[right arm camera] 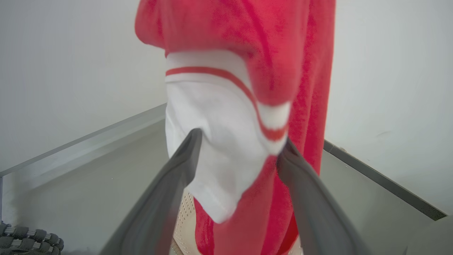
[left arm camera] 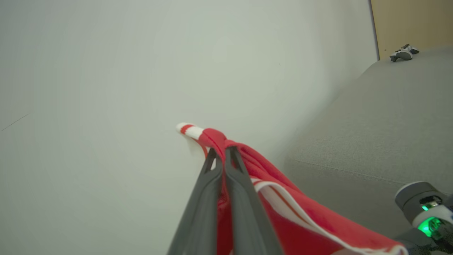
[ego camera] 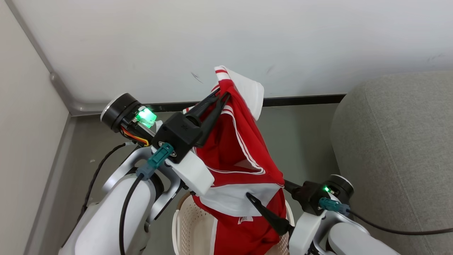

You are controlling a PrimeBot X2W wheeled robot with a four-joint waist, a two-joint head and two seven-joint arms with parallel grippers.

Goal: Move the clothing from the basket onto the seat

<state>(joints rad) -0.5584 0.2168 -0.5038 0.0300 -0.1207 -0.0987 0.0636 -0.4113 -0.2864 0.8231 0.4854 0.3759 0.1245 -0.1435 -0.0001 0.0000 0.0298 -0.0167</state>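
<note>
red fabric with white panels, the clothing (ego camera: 240, 148) hangs straight above the basket (ego camera: 185, 223), its top bunched high over the rim and its lower end trailing down inside the basket's wall. the left gripper (ego camera: 223, 95) holds it at that top edge, fingers pressed together on a fold of red beside a white striped cuff. the right gripper (right arm camera: 240, 138) is lower, just above the basket's rim, with its fingers spread wide and a white panel of the garment sagging between them; it looks unclamped, though the cloth may brush both fingers. the seat (ego camera: 396, 141) stands to the robot's right of the basket, near it but apart. judging by this, the lift out of the basket is in hand and the carry has not begun. the next move calls for raising the garment until its tail clears the basket's rim, then swinging it rightward from the basket over the seat, with the right fingers either closing on the panel or drawing away.
</note>
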